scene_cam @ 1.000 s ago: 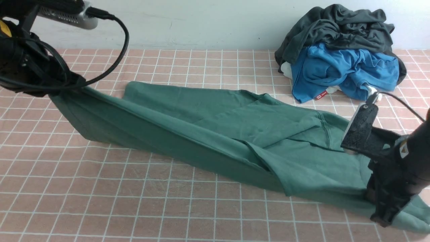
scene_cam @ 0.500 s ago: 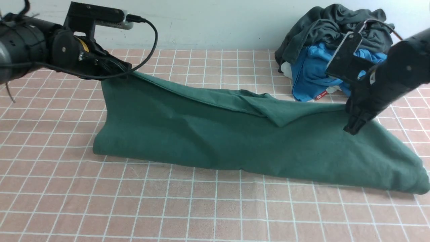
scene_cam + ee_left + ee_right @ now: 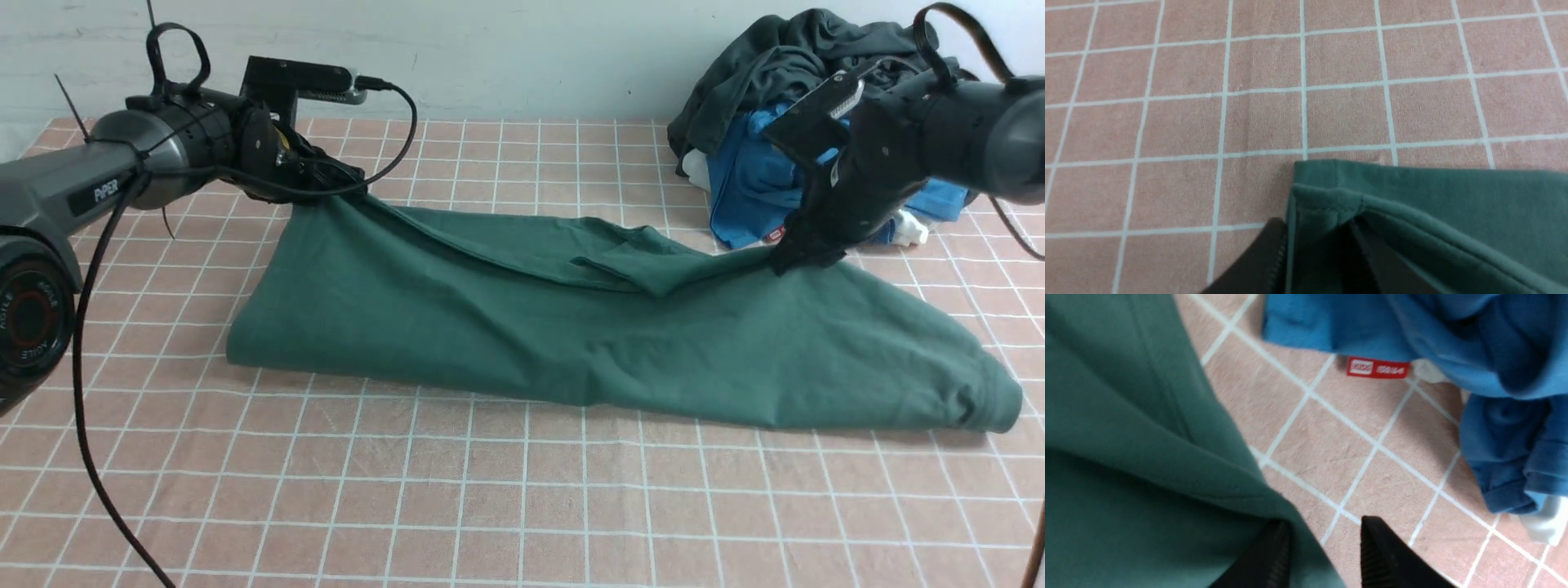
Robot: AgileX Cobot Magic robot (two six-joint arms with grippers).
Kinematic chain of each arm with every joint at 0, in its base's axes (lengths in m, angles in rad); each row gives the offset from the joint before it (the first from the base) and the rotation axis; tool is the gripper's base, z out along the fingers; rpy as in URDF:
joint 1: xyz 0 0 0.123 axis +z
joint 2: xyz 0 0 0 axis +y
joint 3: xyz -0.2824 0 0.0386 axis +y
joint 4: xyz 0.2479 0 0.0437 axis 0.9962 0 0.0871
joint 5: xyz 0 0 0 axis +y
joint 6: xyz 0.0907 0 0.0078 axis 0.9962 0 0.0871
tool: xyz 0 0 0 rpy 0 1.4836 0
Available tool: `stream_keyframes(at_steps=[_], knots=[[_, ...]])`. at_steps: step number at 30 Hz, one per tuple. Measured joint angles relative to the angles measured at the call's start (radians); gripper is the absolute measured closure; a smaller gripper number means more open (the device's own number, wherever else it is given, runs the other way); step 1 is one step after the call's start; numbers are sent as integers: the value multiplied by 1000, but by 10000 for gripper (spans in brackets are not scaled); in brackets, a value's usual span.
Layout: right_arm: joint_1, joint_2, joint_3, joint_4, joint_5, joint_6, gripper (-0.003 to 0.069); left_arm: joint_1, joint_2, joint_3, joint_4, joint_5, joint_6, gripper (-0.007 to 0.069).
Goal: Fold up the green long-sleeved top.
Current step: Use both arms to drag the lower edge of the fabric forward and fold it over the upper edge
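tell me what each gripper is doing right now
Left gripper: open, corner of the green top between its fingers.
Right gripper: open, holding nothing, beside the top's edge.

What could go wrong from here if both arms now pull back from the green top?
1. The green long-sleeved top's corner hem sits between the left gripper's fingers; retreating may drag it and open the fold.
2. The right gripper is open, cloth against one finger, close to the blue garment; it may snag either.
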Motion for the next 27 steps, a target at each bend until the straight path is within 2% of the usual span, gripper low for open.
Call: stream_keyframes(at_steps=[2, 3, 4, 6, 8, 10, 11, 12, 13, 14, 16, 18, 20, 21, 22, 23, 25, 27], knots=[[4, 0, -54, -23, 53, 103, 351, 0, 2, -40, 0, 35, 0, 309], [4, 0, -58, -24, 59, 108, 351, 0, 1, -43, 0, 40, 0, 302], [17, -1, -88, -25, 105, 137, 351, 1, -12, -66, 0, 82, 0, 260], [31, -2, -106, -19, 132, 142, 365, 1, -28, -81, 0, 122, 1, 242], [69, -2, -122, 43, 158, 105, 424, 1, -85, -96, 5, 210, 19, 240], [96, -2, -121, 130, 165, 13, 482, 1, -133, -101, 17, 262, 48, 267], [111, 1, -118, 212, 165, -75, 533, 1, -165, -103, 29, 282, 69, 291], [117, 1, -117, 240, 165, -90, 542, 2, -170, -104, 31, 289, 78, 302], [135, 12, -112, 340, 165, -201, 608, 8, -201, -108, 38, 317, 103, 344], [148, 32, -111, 419, 166, -302, 639, 16, -222, -112, 40, 337, 118, 379], [161, 69, -111, 523, 165, -410, 660, 30, -230, -113, 41, 345, 128, 419], [165, 118, -109, 577, 149, -503, 669, 42, -218, -113, 40, 350, 133, 428], [166, 144, -109, 590, 114, -557, 670, 49, -205, -113, 36, 362, 134, 426], [165, 177, -109, 600, 46, -605, 671, 54, -188, -111, 17, 387, 135, 412], [165, 178, -109, 601, 33, -605, 671, 54, -188, -111, 17, 391, 135, 410], [161, 194, -109, 595, -80, -604, 671, 54, -180, -111, -7, 414, 137, 393], [146, 224, -109, 600, -239, -540, 671, 49, -180, -110, -35, 435, 145, 377], [120, 249, -109, 598, -402, -416, 671, 40, -187, -110, -46, 447, 150, 373]])
